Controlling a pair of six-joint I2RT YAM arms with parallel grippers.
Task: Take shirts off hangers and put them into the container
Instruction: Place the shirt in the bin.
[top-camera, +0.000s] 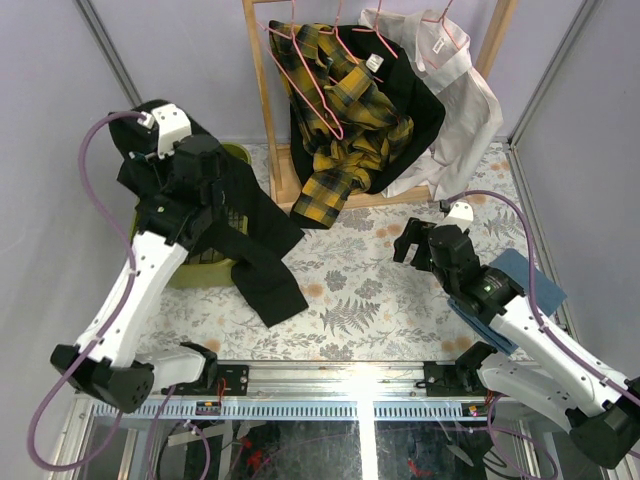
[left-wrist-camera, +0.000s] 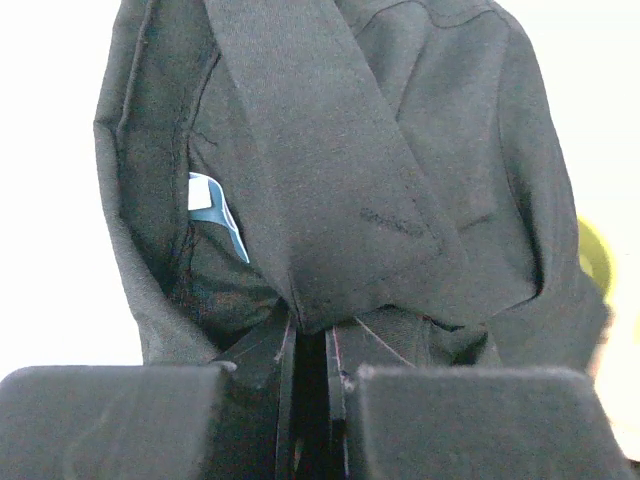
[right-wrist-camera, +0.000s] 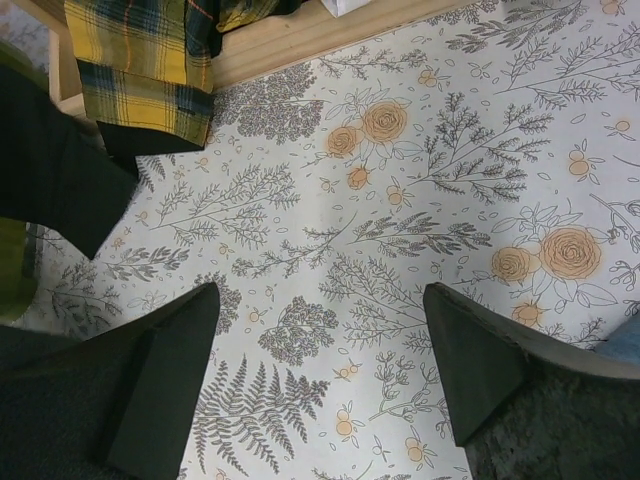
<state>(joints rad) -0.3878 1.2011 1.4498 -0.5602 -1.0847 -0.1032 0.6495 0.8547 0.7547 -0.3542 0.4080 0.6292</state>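
Note:
My left gripper (left-wrist-camera: 318, 340) is shut on a black shirt (left-wrist-camera: 400, 150), pinching a fold of cloth between its jaws. In the top view this black shirt (top-camera: 245, 235) hangs from the raised left arm and drapes over the olive-green container (top-camera: 203, 268), its sleeve trailing onto the table. A yellow-and-black plaid shirt (top-camera: 345, 125), another black shirt (top-camera: 418, 110) and a white shirt (top-camera: 455, 95) hang on pink hangers (top-camera: 318, 80) on the rack. Over the floral tabletop my right gripper (right-wrist-camera: 320, 290) stands open with nothing in it.
The light wooden rack (top-camera: 262, 90) stands at the back, its base board (right-wrist-camera: 300, 35) near the right gripper. A folded blue cloth (top-camera: 527, 280) lies under the right arm. Frame posts and grey walls close in both sides.

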